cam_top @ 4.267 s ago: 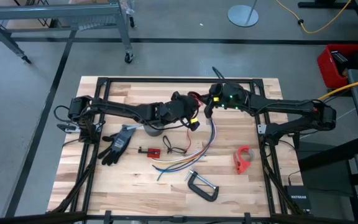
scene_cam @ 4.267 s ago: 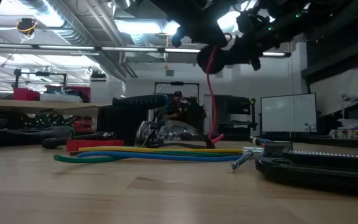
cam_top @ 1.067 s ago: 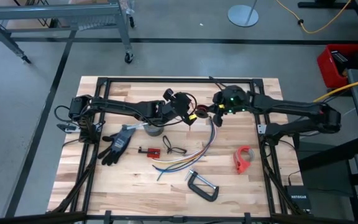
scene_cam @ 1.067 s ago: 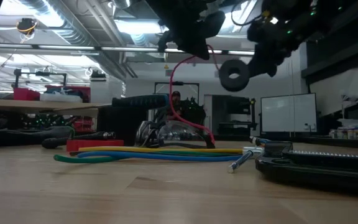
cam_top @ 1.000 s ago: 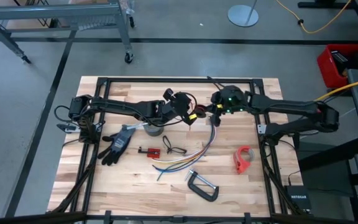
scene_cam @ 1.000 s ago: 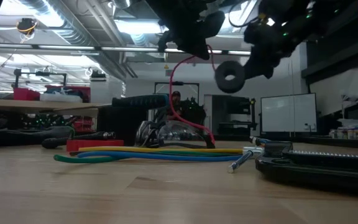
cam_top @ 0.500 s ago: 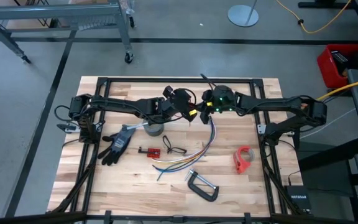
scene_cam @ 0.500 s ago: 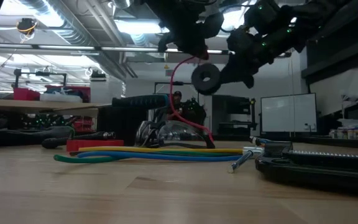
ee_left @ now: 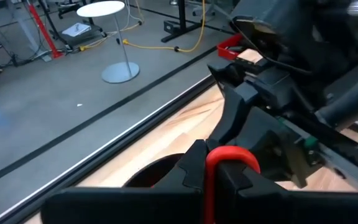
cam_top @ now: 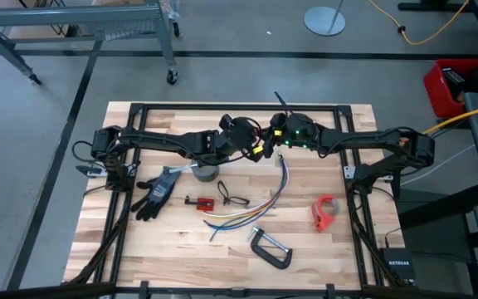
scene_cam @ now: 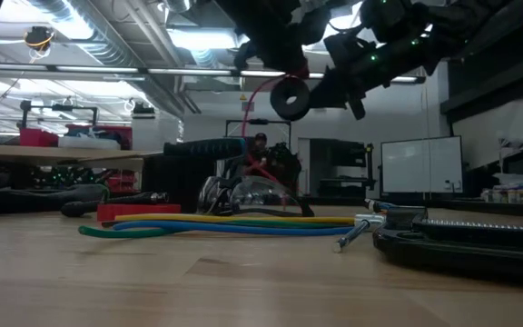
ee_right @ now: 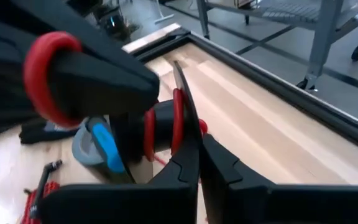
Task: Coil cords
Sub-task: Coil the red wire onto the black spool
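From above, the two dark arms meet over the far middle of the wooden table [cam_top: 139,241]. The left gripper [cam_top: 256,148] and the right gripper [cam_top: 274,143] are almost touching, high above the wood. A red cord [cam_top: 261,143] shows as a small red bit between them. The bundle of cords [cam_top: 256,208] lies on the table nearer the front, with yellow, blue, green and purple strands curving and fanning out at one end. A thin black wire [cam_top: 232,198] lies looped just beside it. Nearby are a black glove [cam_top: 158,191], a grey tape roll [cam_top: 206,172], a red tape holder [cam_top: 325,212] and a metal clamp [cam_top: 270,248].

From table height, the red cord [scene_cam: 254,118] hangs down in a thin curve from the grippers up top. The yellow, green and blue strands lie flat and long on the wood.

In the left wrist view, the left fingers [ee_left: 194,165] are pressed together on the red cord [ee_left: 229,158], which bends over them like a small arch.

In the right wrist view, the right fingers [ee_right: 188,162] are closed just beside red loops [ee_right: 178,121] of cord around a black middle.
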